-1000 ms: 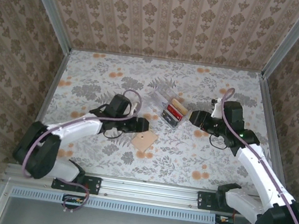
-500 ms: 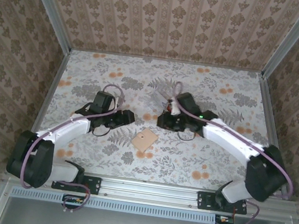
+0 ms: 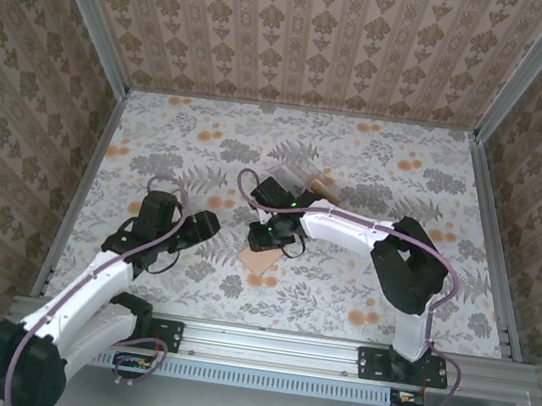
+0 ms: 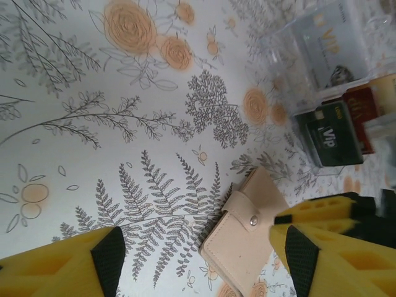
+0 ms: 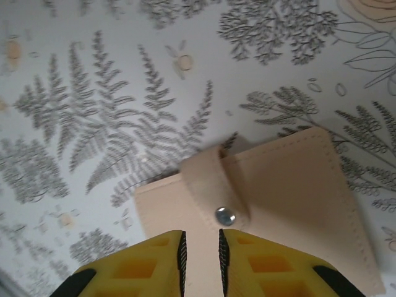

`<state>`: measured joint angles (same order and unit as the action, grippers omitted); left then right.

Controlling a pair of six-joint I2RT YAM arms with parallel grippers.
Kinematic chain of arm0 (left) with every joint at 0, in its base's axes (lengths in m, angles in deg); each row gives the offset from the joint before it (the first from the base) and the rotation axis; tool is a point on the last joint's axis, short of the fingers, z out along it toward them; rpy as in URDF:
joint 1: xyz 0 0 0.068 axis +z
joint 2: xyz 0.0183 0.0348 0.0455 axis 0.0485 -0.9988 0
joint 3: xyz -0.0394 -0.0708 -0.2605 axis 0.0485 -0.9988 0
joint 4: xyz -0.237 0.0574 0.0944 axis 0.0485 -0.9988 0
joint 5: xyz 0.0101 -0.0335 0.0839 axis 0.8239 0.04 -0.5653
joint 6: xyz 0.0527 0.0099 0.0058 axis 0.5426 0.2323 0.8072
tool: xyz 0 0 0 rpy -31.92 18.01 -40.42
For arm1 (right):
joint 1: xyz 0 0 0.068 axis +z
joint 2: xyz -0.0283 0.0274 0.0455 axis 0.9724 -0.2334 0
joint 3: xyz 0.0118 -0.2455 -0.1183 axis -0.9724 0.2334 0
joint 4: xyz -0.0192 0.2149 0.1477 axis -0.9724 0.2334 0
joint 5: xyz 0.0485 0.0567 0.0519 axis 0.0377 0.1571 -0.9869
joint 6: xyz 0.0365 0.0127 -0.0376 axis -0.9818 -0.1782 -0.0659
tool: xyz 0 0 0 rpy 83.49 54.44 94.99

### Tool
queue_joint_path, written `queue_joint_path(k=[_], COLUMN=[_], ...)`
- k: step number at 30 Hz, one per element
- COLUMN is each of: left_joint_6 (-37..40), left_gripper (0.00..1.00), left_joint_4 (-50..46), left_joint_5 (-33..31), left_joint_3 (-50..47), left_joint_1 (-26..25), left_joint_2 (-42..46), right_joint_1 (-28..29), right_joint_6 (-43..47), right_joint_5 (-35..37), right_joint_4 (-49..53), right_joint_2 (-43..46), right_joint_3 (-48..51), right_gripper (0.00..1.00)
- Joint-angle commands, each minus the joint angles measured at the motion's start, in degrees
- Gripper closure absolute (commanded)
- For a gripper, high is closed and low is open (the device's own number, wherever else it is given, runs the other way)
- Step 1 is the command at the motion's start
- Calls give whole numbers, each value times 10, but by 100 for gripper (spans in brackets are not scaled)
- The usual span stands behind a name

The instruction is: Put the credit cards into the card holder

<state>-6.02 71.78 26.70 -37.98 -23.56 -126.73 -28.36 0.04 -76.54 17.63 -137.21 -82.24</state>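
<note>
The card holder (image 3: 261, 260) is a tan pouch with a snap, lying flat and closed on the floral table. My right gripper (image 3: 269, 240) hovers over its far edge. In the right wrist view the right gripper (image 5: 202, 255) shows a narrow gap with nothing in it, just short of the snap (image 5: 225, 216) on the card holder (image 5: 291, 192). My left gripper (image 3: 199, 225) stands wide open to the pouch's left. In the left wrist view the card holder (image 4: 244, 247) lies ahead of the left gripper (image 4: 204, 263). A dark card (image 4: 331, 133) and a red card (image 4: 364, 105) sit beyond it.
A clear plastic tray (image 3: 293, 174) stands behind the pouch, with an orange-tan card (image 3: 322, 185) at its right end. In the left wrist view the tray (image 4: 291, 68) holds a grey card (image 4: 328, 40). Patterned walls close in the table on three sides.
My right arm swung left from beside the tray to above the card holder, and its jaws narrowed. My left arm pulled back to the left, opening slightly wider.
</note>
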Motion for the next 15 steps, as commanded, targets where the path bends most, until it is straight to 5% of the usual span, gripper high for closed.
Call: queue_joint_path(k=[1,9,15], left_joint_6=[-9,-1,20], left_gripper=[27,27,28], left_joint_4=[-34,-7,9], left_joint_5=[-31,2,42], left_joint_3=[-15,-5,23], left_joint_1=[6,6,3], left_joint_2=[35,17,-45], right_joint_1=[-3,-9,7], right_joint_6=[0,-169,-517], right_joint_5=[36,178,174], right_joint_4=[11,22,-85], right_joint_2=[-26,3,104], right_joint_3=[-12,68,251], right_gripper=[75,76,83])
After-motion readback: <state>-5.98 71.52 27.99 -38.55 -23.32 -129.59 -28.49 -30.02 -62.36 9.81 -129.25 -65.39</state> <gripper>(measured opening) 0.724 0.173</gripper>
